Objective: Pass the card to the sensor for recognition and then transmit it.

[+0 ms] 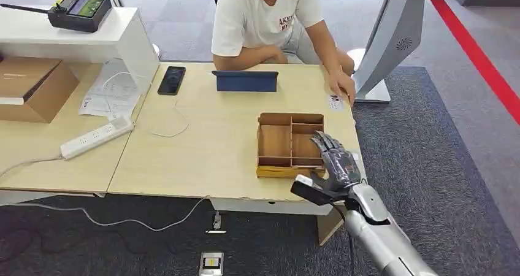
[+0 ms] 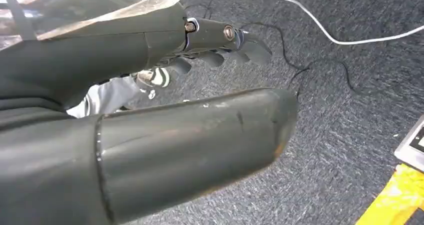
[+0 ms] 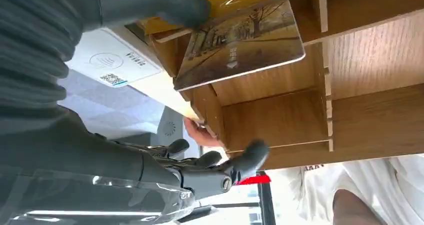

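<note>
A card [image 3: 240, 42] printed with autumn trees leans tilted in a compartment of the wooden divided box [image 1: 275, 142] near the table's front right edge. My right hand [image 1: 334, 162] reaches over the box's right side with its fingers spread. In the right wrist view its thumb [image 3: 150, 5] is at the card's edge and its fingers [image 3: 220, 170] stand well apart from the card. A white sensor pad [image 3: 107, 62] with a contactless mark and a QR code lies beside the box. My left hand [image 2: 150, 110] hangs over the grey carpet, holding nothing.
A person sits across the table with a hand [image 1: 341, 87] resting by a white label [image 1: 335, 102]. A blue tablet [image 1: 245, 81], black phone [image 1: 172, 80] and power strip [image 1: 97, 137] lie further left. A white kiosk [image 1: 392, 37] stands at the table's right end.
</note>
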`<action>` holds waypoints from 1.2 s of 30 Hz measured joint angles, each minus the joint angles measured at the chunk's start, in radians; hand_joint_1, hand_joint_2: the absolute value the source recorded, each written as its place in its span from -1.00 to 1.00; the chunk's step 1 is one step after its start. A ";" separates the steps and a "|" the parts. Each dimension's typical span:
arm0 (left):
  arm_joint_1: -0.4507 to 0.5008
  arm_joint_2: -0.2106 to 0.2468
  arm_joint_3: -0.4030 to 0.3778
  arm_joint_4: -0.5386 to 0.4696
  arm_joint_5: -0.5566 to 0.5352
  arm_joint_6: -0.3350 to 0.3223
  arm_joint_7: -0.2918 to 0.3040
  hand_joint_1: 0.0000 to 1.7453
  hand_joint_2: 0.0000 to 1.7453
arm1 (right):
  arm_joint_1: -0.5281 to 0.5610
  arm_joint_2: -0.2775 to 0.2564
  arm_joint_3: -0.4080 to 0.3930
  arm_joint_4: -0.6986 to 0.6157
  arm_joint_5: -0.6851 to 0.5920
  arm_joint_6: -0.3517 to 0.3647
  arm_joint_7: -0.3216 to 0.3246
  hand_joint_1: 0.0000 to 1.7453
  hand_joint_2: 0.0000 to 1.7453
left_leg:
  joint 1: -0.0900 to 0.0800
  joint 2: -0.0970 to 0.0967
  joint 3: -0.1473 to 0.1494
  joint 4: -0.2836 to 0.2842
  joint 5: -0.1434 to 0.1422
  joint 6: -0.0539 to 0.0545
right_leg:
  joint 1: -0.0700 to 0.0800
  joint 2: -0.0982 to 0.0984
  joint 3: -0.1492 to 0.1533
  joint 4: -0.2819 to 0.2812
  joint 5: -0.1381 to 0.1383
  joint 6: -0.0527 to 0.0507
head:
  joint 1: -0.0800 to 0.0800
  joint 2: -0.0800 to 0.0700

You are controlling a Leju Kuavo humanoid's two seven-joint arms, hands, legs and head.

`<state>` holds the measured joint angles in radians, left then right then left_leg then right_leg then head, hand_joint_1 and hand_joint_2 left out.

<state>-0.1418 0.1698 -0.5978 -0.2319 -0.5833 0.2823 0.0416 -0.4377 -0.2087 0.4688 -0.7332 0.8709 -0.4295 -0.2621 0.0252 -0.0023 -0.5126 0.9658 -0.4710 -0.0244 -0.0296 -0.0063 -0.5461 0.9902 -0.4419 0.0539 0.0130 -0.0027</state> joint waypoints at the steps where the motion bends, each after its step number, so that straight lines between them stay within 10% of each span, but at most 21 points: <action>1: 0.000 0.000 0.000 0.000 -0.001 0.000 0.000 -1.00 -1.00 | 0.000 0.000 -0.001 0.000 -0.001 0.000 0.000 -0.22 1.00 | 0.000 0.000 0.000 0.000 0.000 0.000 | 0.000 0.000 0.000 0.000 0.000 0.000 | 0.000 0.000; 4: 0.000 0.000 0.000 0.000 -0.002 0.000 0.001 -1.00 -1.00 | 0.000 -0.001 -0.001 0.000 -0.003 -0.001 -0.002 -0.44 1.00 | 0.000 0.000 0.000 0.000 0.000 0.000 | 0.000 0.000 0.000 0.000 0.000 0.000 | 0.000 0.000; 5: 0.000 0.000 0.000 0.000 -0.002 0.000 0.001 -1.00 -1.00 | 0.000 -0.001 -0.001 0.000 -0.003 -0.001 -0.002 -0.12 1.00 | 0.000 0.000 0.000 0.000 0.000 0.000 | 0.000 0.000 0.000 0.000 0.000 0.000 | 0.000 0.000; 6: 0.000 0.000 0.000 0.000 -0.002 0.000 0.002 -1.00 -1.00 | 0.000 -0.001 -0.001 0.000 -0.004 -0.001 -0.005 0.96 1.00 | 0.000 0.000 0.000 0.000 0.000 0.000 | 0.000 0.000 0.000 0.000 0.000 0.000 | 0.000 0.000; 36: 0.000 -0.004 -0.001 0.000 -0.004 0.004 0.001 -1.00 -1.00 | -0.035 0.011 -0.002 0.037 -0.003 -0.001 -0.018 1.00 1.00 | 0.000 0.000 0.000 0.000 0.000 0.000 | 0.000 0.000 0.000 0.000 0.000 0.000 | 0.000 0.000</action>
<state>-0.1416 0.1656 -0.5985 -0.2323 -0.5871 0.2865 0.0423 -0.4726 -0.1980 0.4669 -0.6958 0.8679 -0.4303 -0.2796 0.0252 -0.0024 -0.5126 0.9658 -0.4709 -0.0244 -0.0296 -0.0063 -0.5460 0.9902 -0.4419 0.0539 0.0126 -0.0027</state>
